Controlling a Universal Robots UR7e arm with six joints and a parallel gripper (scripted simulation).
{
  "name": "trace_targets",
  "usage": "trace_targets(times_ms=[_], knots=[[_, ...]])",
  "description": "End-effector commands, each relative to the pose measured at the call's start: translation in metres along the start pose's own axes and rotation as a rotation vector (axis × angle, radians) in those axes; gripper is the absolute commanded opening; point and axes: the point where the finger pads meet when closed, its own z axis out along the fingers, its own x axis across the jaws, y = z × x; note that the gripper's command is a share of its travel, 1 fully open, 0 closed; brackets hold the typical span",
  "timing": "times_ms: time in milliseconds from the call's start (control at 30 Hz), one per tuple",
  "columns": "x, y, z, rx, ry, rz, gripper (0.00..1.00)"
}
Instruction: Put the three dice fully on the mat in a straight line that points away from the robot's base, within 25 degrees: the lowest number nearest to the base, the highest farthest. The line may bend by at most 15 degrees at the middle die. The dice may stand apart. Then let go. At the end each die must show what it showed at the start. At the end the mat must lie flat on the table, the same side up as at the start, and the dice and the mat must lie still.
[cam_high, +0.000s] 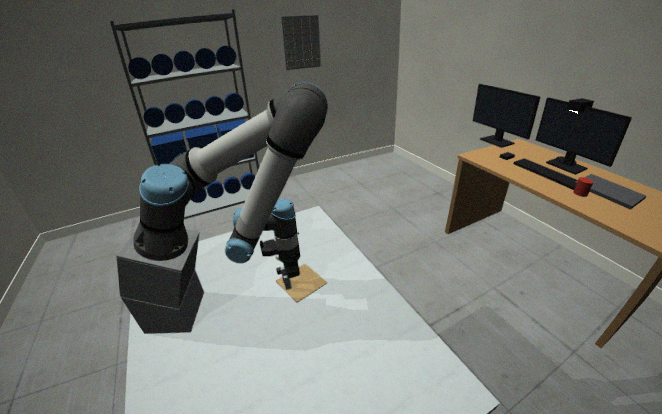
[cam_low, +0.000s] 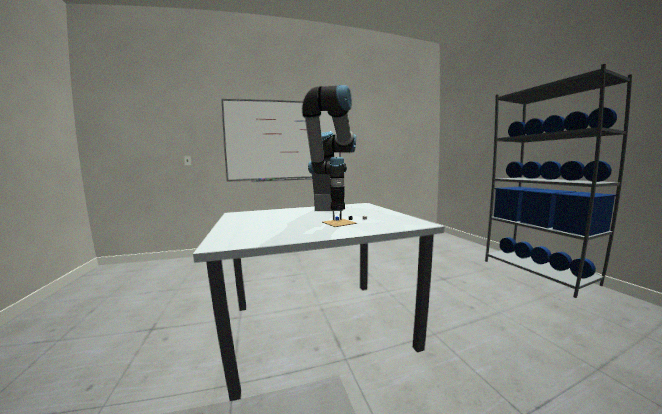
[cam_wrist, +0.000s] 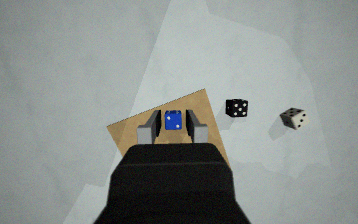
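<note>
Wrist view: we look down past the dark tool (cam_wrist: 172, 125), whose two grey fingers stand parted with a thin gap on each side of the blue die (cam_wrist: 173, 120), gripping nothing. The blue die rests on the tan mat (cam_wrist: 127, 134) and shows two white pips on top. The mat lies flat on the pale counter (cam_wrist: 60, 60), turned at an angle, its far corner pointing toward the black die (cam_wrist: 236, 107). That die sits on the counter just beyond the mat's right edge; we count five pips on its top face. The white die (cam_wrist: 294, 118) lies farther right, well apart from the black one, with dark pips clearly visible. In the exterior view the mat (cam_low: 339, 223) sits near the middle of the counter (cam_low: 260, 235), with broad bare surface on its left and in front. The whiteboard (cam_low: 250, 140) behind carries short coloured lines, too blurred to read.
</note>
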Motion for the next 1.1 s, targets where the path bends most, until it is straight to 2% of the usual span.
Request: trace_targets(times_ms=[0,233,733,800,1067], knots=[[0.0,0.0,-0.004,-0.001,0.0,0.0,0.7],[0.0,0.0,-0.013,-0.001,0.0,0.0,0.7],[0.0,0.0,-0.062,-0.001,0.0,0.0,0.7],[0.0,0.0,-0.062,-0.001,0.0,0.0,0.7],[0.0,0.0,-0.082,-0.001,0.0,0.0,0.7]])
